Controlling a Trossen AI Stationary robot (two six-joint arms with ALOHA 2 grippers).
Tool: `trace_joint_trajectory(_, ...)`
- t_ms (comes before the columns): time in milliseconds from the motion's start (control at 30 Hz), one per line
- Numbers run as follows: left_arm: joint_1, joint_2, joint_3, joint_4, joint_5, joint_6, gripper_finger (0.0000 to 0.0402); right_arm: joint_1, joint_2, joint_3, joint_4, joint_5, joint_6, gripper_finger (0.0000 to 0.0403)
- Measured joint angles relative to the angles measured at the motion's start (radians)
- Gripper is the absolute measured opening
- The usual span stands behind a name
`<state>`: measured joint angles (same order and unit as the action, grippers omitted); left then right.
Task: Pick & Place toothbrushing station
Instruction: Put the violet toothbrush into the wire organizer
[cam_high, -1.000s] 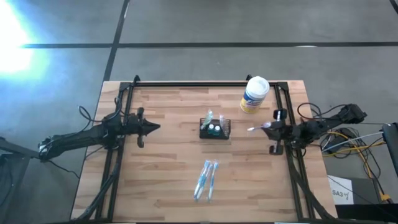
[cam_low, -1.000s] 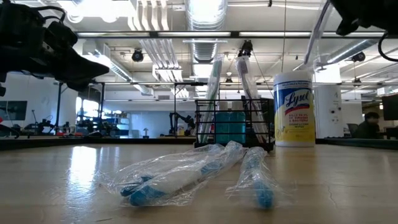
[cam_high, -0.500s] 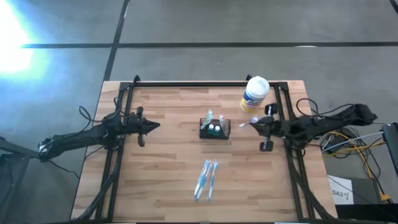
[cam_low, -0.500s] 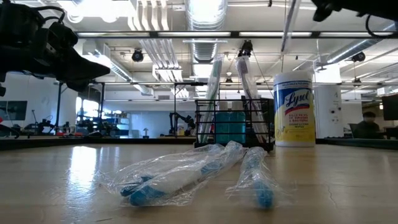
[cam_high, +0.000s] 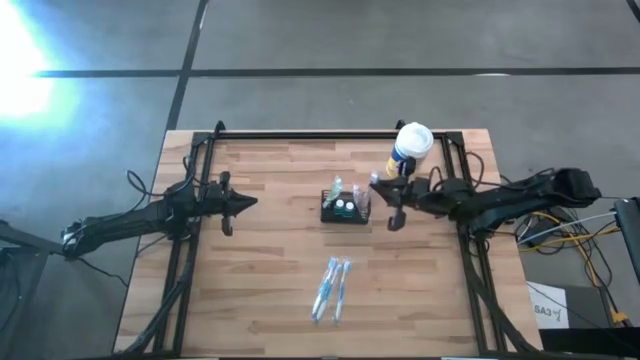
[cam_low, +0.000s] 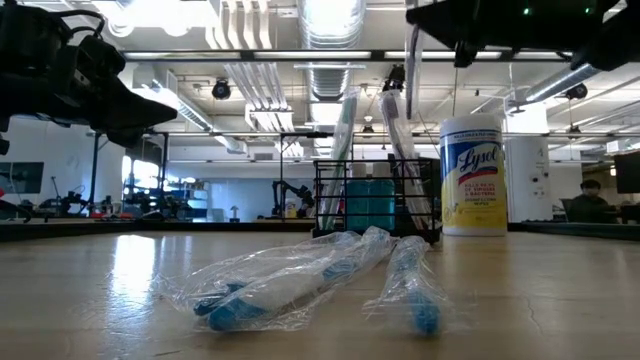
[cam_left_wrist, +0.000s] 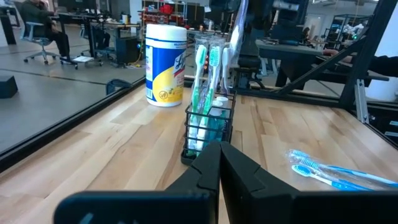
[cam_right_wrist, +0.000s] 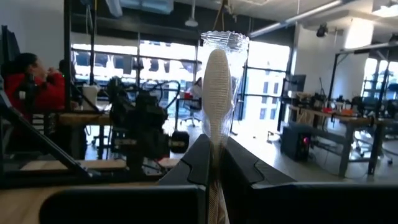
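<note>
Right gripper (cam_high: 378, 184) is clenched on a wrapped toothbrush (cam_right_wrist: 217, 93) just beside the toothbrushing station (cam_high: 345, 206) mid-table, left gripper (cam_high: 250, 203) shut near the left edge; caddy looks light and stiff, so I'd grab its wire rim.

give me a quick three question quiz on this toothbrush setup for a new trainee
1. True or false: the right gripper is shut on a wrapped toothbrush.
2. What lies on the table nearest the camera in the low view?
A. wrapped toothbrushes
B. a canister
C. the caddy
3. What stands behind and right of the caddy in the high view?

Key: 1 true. 2 A, the wrapped toothbrushes. 3 The white wipes canister.
</note>
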<state>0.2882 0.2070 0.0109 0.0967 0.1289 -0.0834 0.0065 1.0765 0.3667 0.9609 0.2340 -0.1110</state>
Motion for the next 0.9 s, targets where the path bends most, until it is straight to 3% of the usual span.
trace_joint_trajectory(233, 0.000, 0.000, 0.000, -0.002, 0.001, -0.005, 0.0010, -0.004, 0.138, -0.080, 0.228, 0.015, 0.029, 0.0013)
trace_joint_trajectory(533, 0.000, 0.001, -0.002, -0.010, 0.003, -0.019, 0.0010, -0.002, 0.304, -0.152, 0.341, 0.107, 0.048, 0.0013)
trace_joint_trajectory(733, 0.000, 0.004, -0.003, -0.010, 0.004, -0.024, 0.0010, -0.002, 0.499, -0.162, 0.602, 0.140, 0.039, 0.0013)
trace_joint_trajectory(900, 0.000, 0.006, -0.003, -0.010, 0.004, -0.027, 0.0010, 0.002, 0.599, -0.143, 0.607, 0.168, 0.060, 0.0013)
